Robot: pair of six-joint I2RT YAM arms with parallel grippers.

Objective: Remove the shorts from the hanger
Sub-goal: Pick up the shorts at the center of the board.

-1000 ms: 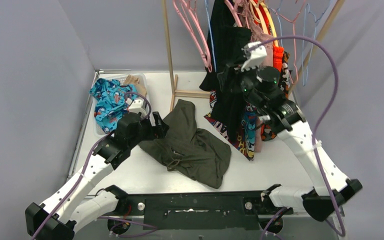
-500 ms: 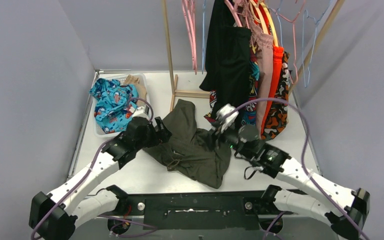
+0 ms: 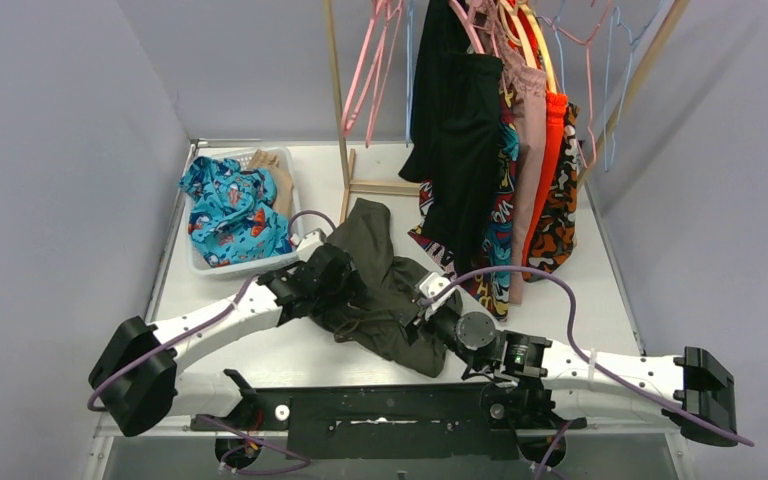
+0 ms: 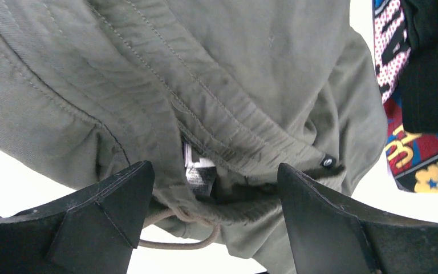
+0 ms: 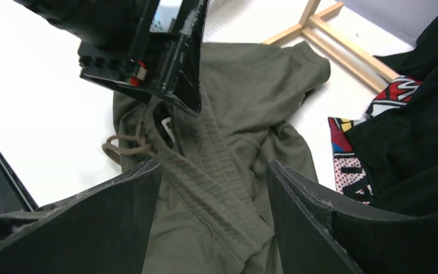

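The olive green shorts (image 3: 385, 285) lie crumpled on the white table, off any hanger. My left gripper (image 3: 338, 283) is open just over their waistband and drawstring (image 4: 205, 188). My right gripper (image 3: 428, 312) is open low over the same shorts' elastic waistband (image 5: 217, 188), facing the left gripper. Black shorts (image 3: 455, 120), comic-print shorts (image 3: 495, 250), dusty pink shorts (image 3: 528, 150), orange shorts (image 3: 550, 170) and orange-black patterned shorts (image 3: 565, 215) hang on the rack. Teal shark-print shorts (image 3: 225, 210) and a tan pair (image 3: 278, 180) lie in the basket.
A white basket (image 3: 200, 262) stands at the back left. The wooden rack's post (image 3: 338, 100) and base (image 3: 385, 186) stand behind the olive shorts. Empty pink hangers (image 3: 365, 70) and blue wire hangers (image 3: 610, 90) hang from the rail.
The right arm came down from the hanging black shorts to the table over the olive shorts. The left gripper moved right onto the olive shorts. Pink hangers swung on the rail.
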